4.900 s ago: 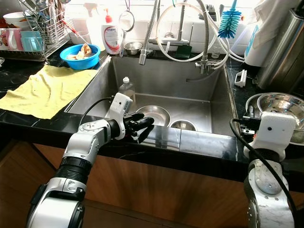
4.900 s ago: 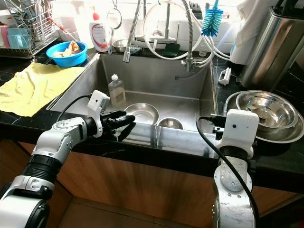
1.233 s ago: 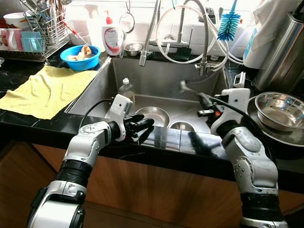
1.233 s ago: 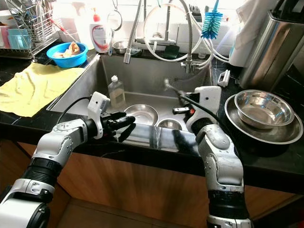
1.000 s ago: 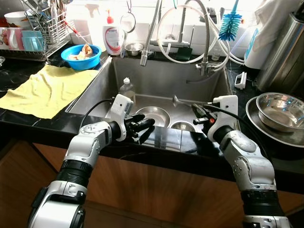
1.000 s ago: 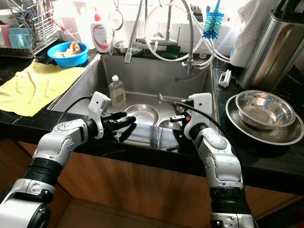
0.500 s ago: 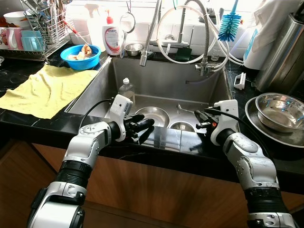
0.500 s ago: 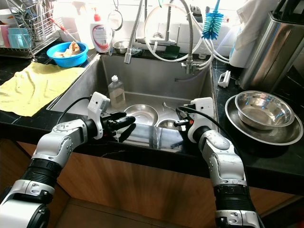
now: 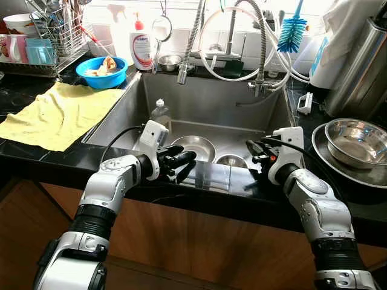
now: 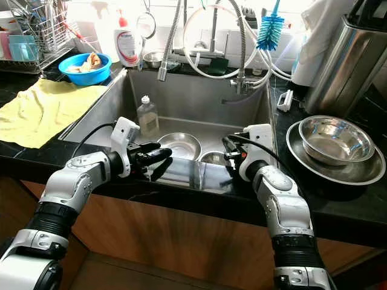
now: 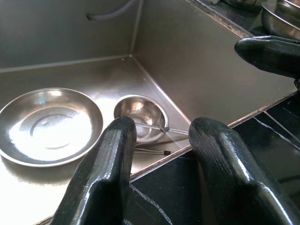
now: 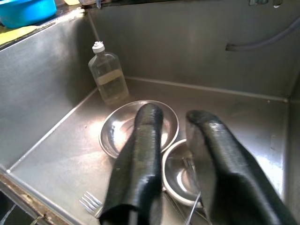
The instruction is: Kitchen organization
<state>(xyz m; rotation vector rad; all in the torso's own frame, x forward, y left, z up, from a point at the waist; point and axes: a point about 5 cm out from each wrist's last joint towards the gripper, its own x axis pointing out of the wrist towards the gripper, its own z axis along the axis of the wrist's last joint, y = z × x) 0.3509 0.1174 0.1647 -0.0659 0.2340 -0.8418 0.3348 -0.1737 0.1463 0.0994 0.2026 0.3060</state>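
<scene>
Stainless steel throughout: the sink holds a wide shallow bowl and, just beside it, a small bowl, both on the basin floor near the front wall. In the right wrist view a fork lies flat on the floor in front of the wide bowl, and thin utensil handles lean across the small bowl. A clear bottle stands upright toward the basin's left wall.

My left end effector rests at the front edge of the black bench, its fingers spread moderately with nothing between them. My right end effector hovers over the sink's front rim above the small bowl, fingers parted narrowly and empty.

Judgement: the bowls are light, rigid and slick, likely wet; a pinch across the rim is the only real purchase, and thin steel may slide in the pads. The utensils lie flat and thin, so they are hard to get under; the handles propped on the small bowl's rim give the easier hold. A second bowl pair sits on the bench to the right.
</scene>
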